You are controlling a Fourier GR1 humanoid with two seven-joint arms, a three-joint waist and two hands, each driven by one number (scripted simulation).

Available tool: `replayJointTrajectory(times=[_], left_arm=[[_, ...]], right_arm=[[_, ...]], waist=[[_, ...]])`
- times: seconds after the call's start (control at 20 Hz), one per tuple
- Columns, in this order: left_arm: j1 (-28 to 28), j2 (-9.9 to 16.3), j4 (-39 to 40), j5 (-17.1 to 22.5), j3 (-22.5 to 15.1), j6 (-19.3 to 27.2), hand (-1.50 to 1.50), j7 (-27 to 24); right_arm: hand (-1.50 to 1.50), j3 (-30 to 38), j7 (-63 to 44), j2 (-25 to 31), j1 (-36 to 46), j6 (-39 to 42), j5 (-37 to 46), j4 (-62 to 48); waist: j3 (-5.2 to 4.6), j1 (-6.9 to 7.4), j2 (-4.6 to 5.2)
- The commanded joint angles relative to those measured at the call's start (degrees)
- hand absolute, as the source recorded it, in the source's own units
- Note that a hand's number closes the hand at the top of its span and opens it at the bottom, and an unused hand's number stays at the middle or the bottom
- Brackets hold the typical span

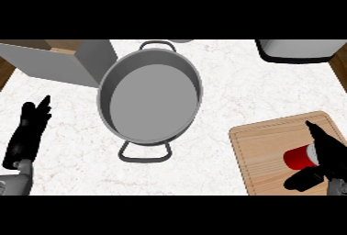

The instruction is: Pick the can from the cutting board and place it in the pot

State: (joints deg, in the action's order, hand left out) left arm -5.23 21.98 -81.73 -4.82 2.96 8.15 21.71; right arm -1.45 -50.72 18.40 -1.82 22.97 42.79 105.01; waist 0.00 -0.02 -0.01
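A red can with a pale end lies on the wooden cutting board at the lower right. My right hand is against the can's right side. Its fingers stretch straight past the can toward the far edge, and the thumb sits just below the can. The hand hides the can's right part. The big grey pot, with a handle at each end, stands in the middle of the counter with nothing in it. My left hand rests open at the far left, fingers up, well apart from the pot.
An open grey box stands at the back left, close to the pot's rim. A dark-rimmed grey appliance occupies the back right corner. White speckled counter lies between the pot and the board.
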Motion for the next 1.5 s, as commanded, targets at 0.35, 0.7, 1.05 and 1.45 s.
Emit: replayJointTrajectory(times=[0.35, 0.7, 1.05, 1.45], left_arm=[[0.97, -3.19, -0.81, -2.93, 3.07, -2.82, 0.0, -1.15], [0.67, -4.19, -3.72, -4.01, 3.48, -2.88, 0.0, 1.14], [1.36, -3.45, -0.98, -3.81, 5.92, -5.29, 0.0, -1.18], [2.0, -5.19, -0.13, -5.37, 6.32, -4.08, 0.0, -2.94]], right_arm=[[-1.5, 1.97, 4.88, -4.05, -0.11, -3.0, 3.6, -6.37], [-1.5, 3.79, 9.67, -3.4, 2.0, -4.69, 4.41, -14.17], [1.5, 4.3, 16.04, -1.45, 0.68, -7.86, 6.92, -12.0], [1.5, 1.85, 14.1, 0.26, -0.09, -6.51, 12.67, -3.64]], waist=[[0.0, -0.03, 0.0], [0.01, 0.1, 0.0], [0.0, 0.01, -0.01], [-0.03, -0.23, -0.09]])
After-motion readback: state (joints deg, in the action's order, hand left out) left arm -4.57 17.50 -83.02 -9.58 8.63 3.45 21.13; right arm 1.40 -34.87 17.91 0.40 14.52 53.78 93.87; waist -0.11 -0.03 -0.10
